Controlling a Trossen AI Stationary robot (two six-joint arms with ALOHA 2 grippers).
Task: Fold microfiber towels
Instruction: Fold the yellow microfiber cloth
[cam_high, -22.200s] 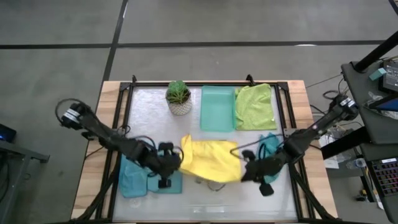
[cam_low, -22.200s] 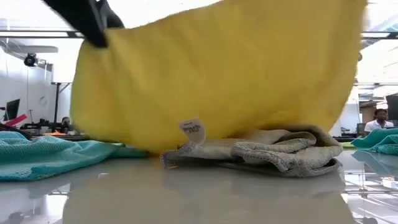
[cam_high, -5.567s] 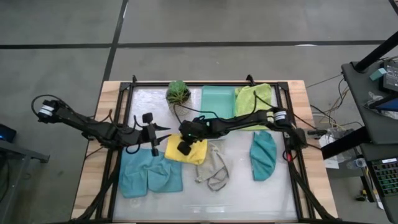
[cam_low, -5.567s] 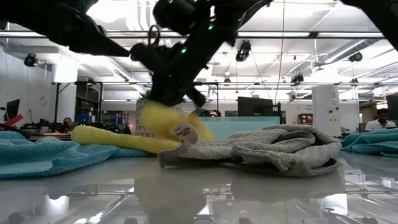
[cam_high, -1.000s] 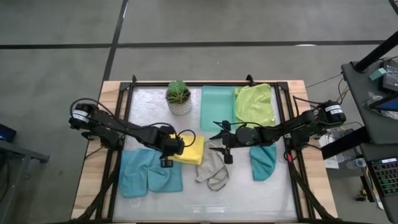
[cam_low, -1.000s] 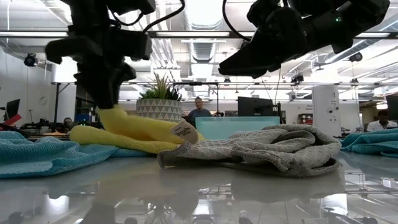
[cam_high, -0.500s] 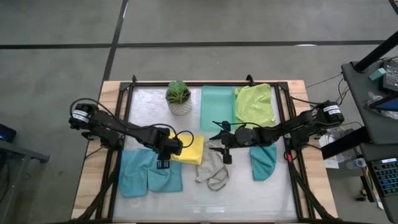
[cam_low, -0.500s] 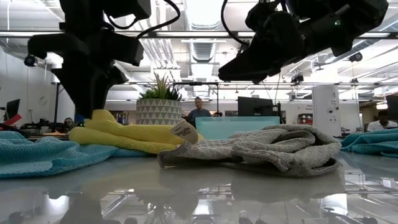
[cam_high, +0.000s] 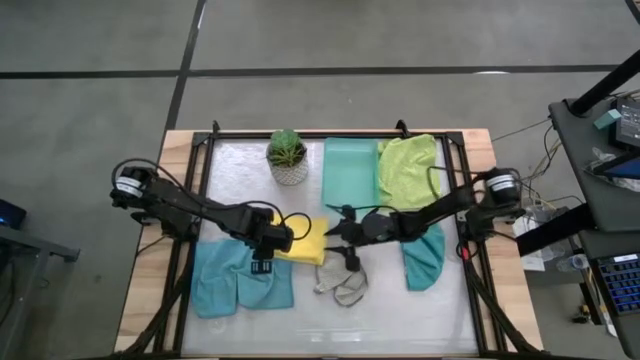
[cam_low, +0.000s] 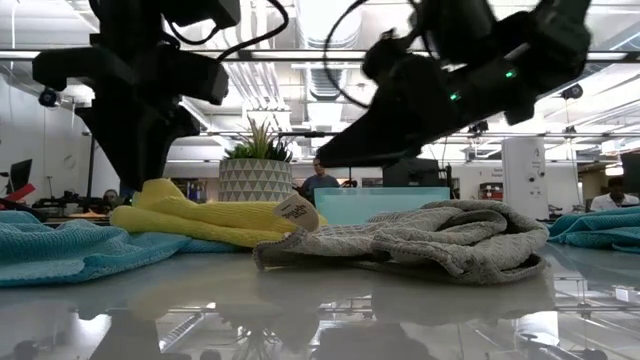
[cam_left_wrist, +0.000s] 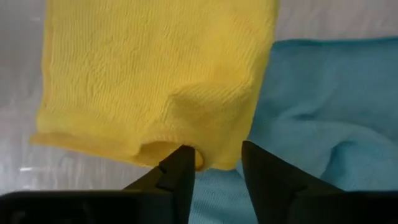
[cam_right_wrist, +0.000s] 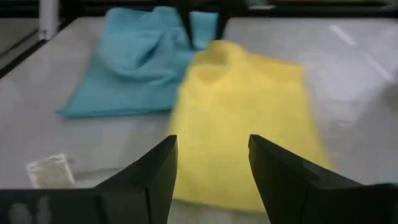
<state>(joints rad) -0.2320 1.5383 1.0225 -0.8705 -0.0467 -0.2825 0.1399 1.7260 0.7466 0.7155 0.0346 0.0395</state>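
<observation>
In the low view most of the folded yellow towel is in plain view, and the grey towel blocks the surface behind it. From above, the left end effector is seen at the yellow towel's left edge, beside the light blue towel. Its wrist view shows the fingers parted, with one tip at the yellow hem and nothing gripped. The right end effector, open and empty, is placed over the yellow towel's right edge, above the grey one.
</observation>
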